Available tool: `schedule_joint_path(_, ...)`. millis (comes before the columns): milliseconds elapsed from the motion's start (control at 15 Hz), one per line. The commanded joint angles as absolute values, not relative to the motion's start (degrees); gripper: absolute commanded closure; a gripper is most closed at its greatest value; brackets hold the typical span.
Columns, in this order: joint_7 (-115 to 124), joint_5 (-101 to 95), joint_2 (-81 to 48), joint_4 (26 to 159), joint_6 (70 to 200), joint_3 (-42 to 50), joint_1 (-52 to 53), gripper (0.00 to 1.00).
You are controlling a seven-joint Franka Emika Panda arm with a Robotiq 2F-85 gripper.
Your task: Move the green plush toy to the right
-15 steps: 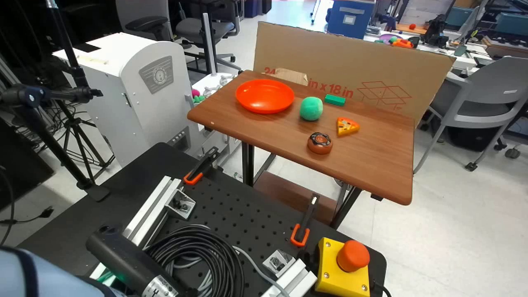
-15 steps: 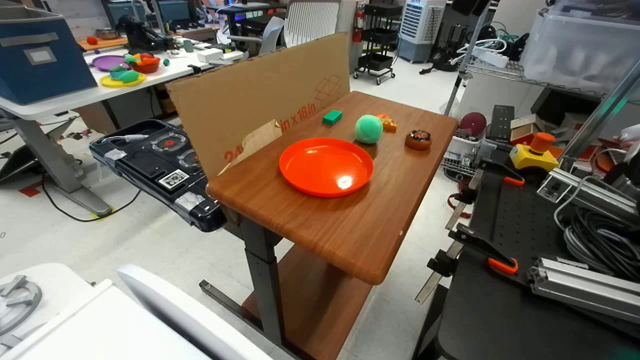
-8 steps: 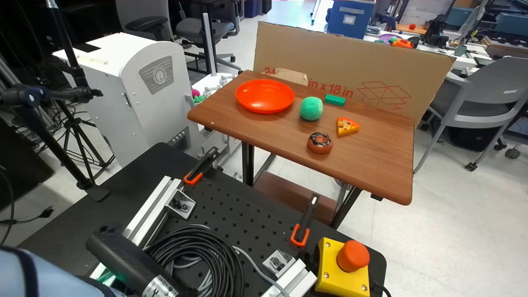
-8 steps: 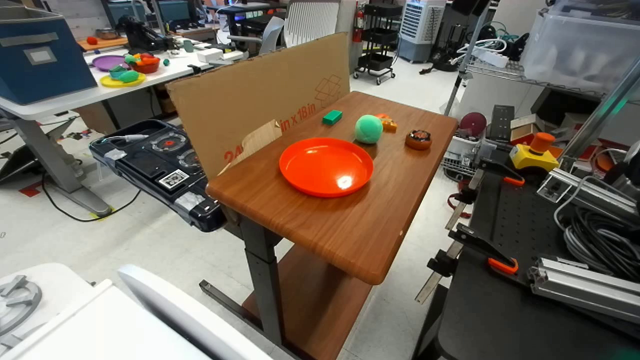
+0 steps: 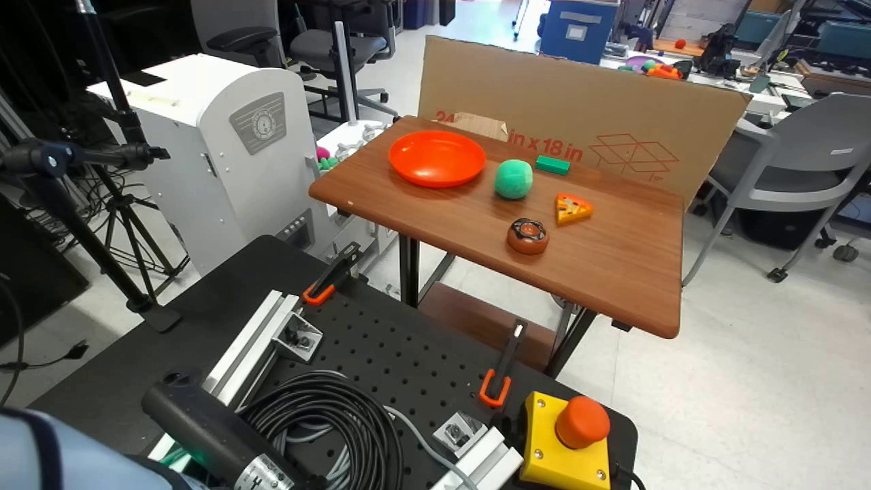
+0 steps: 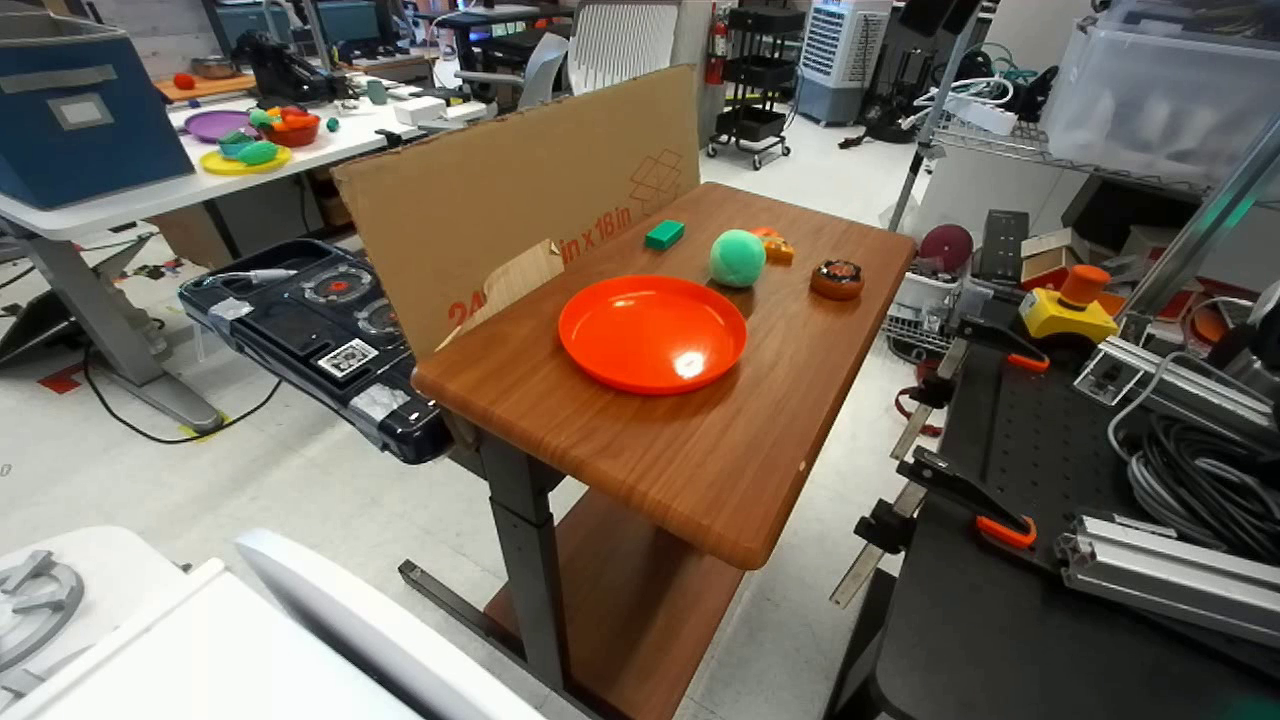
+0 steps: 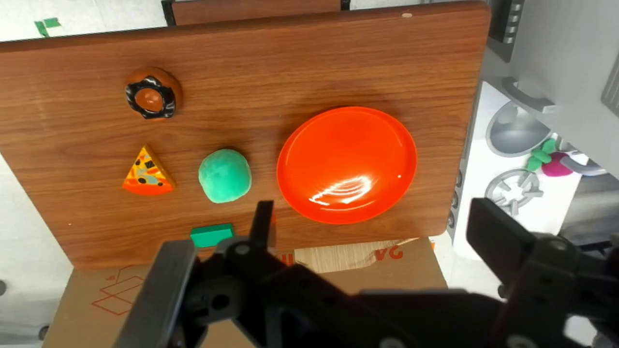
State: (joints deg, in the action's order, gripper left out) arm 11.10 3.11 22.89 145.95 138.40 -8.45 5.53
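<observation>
We see the two-fingered black claw (image 7: 373,210) spread wide. We spot the round green plush toy (image 7: 225,175) on the brown wooden table (image 7: 232,72), just beside the shiny round orange plate (image 7: 348,150).

The green plush toy (image 7: 225,175) is free to reach from above. Its gap to the orange plate (image 7: 347,164) is narrow; the pizza slice (image 7: 148,174) and green block (image 7: 211,235) stand near. Cardboard (image 5: 578,102) walls one long edge of the table (image 5: 612,265), which limits the room on that side.
</observation>
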Motion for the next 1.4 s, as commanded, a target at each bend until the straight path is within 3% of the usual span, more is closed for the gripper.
schedule_joint_path(0,13.93,-0.75,18.71,142.72,137.86,-8.59,2.3,0.0)
schedule_joint_path(533,18.29,-9.96,0.44,128.97,136.11,-5.68,-3.33,0.0)
schedule_joint_path(1333,14.98,-9.49,-29.3,106.76,130.55,0.67,2.48,0.0)
